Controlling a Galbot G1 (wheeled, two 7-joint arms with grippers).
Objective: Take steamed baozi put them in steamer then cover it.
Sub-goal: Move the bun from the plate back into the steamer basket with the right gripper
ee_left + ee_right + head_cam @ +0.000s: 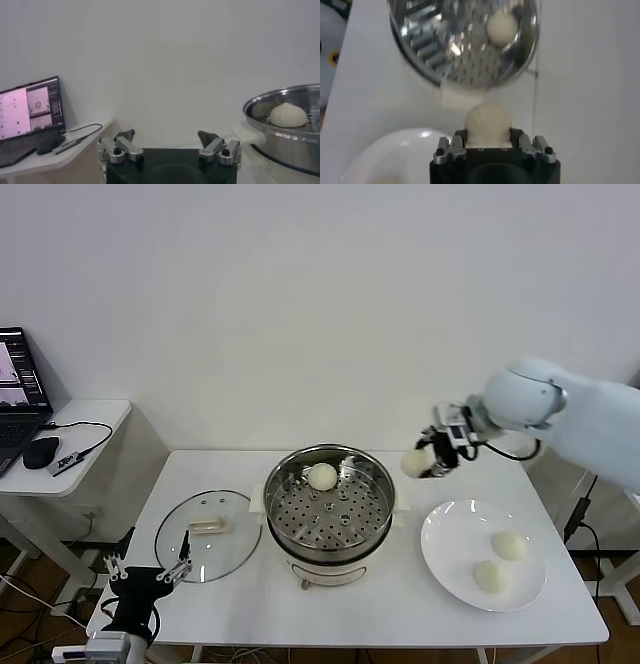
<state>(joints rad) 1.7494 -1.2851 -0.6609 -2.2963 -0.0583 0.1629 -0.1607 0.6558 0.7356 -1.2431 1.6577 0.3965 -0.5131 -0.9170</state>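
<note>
My right gripper (428,463) is shut on a steamed baozi (414,463) and holds it in the air just right of the steamer (329,509). In the right wrist view that baozi (488,121) sits between my fingers with the steamer (465,40) beyond it. One baozi (322,476) lies on the perforated tray at the steamer's back. Two more baozi (509,545) (489,576) rest on the white plate (450,549). The glass cover (208,536) lies flat on the table left of the steamer. My left gripper (148,572) is parked open at the table's front left corner.
A side table at the far left carries a laptop (20,399), a mouse (42,452) and a cable. In the left wrist view the steamer's rim (285,102) and the baozi (288,115) inside show on one side, the laptop (30,112) on the other.
</note>
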